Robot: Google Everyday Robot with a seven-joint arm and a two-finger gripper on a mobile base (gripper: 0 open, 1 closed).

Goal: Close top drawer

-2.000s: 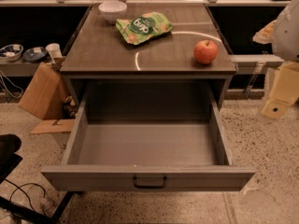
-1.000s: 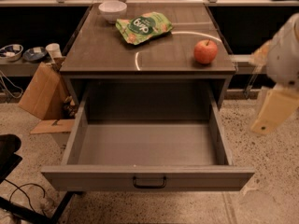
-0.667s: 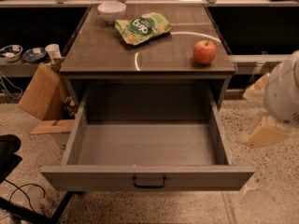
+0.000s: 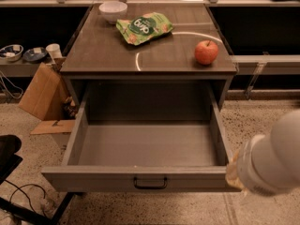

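The top drawer (image 4: 93,178) is a wide grey metal drawer, pulled fully out toward me, and it holds nothing. Its small black pull handle (image 4: 150,183) sits in the middle of the flat front. My white arm (image 4: 276,158) comes in at the lower right. My gripper (image 4: 234,172) shows only as a tan blur at the arm's end, right by the front right corner of the drawer. I cannot tell whether it touches the drawer front.
On the cabinet top (image 4: 108,50) lie a red apple (image 4: 206,52), a green snack bag (image 4: 144,27) and a white bowl (image 4: 113,11). Cardboard (image 4: 40,95) leans to the left of the cabinet. A black chair base (image 4: 9,156) and cables are at the lower left.
My arm has come down from beside the cabinet's right side to the drawer's front right corner, closer to the camera. The drawer has not moved.
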